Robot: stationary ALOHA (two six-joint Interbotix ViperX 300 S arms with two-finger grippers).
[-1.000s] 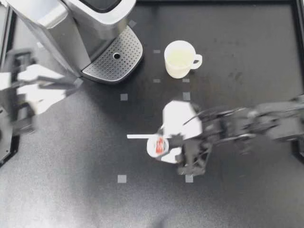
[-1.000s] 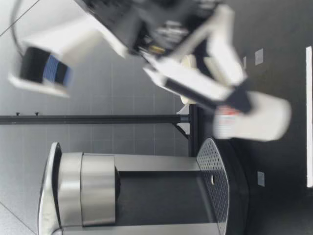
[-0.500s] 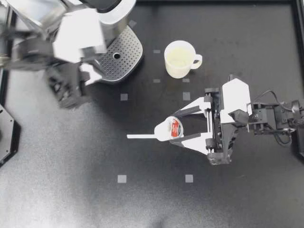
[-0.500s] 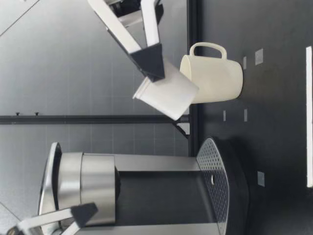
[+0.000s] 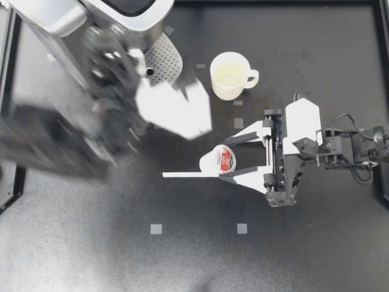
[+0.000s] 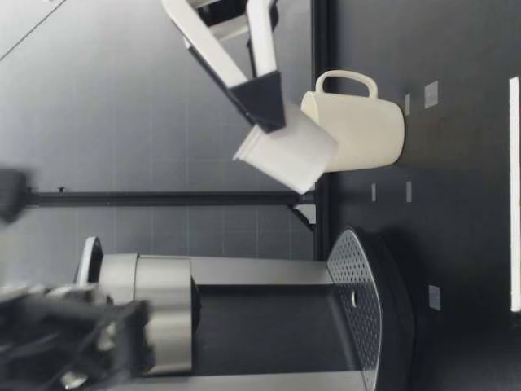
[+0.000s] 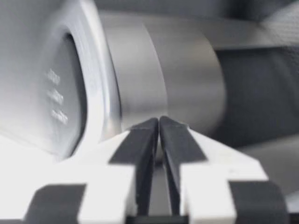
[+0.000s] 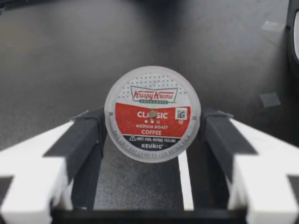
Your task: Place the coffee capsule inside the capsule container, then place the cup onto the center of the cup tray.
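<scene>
Coffee capsule (image 5: 214, 162) is pinched from two sides by the fingers of my right gripper (image 5: 223, 162). It is tilted in the air above the tabletop (image 5: 304, 243), near the cup (image 5: 230, 75). My left gripper (image 5: 177, 108), blurred, has its fingers pressed together before the coffee machine (image 7: 177, 79).

White capsule (image 5: 215, 162) with a red-and-white lid; cream cup (image 5: 230, 75); silver machine (image 5: 58, 21) at upper left with a perforated tray (image 5: 165, 61); black tabletop (image 5: 304, 255)
</scene>
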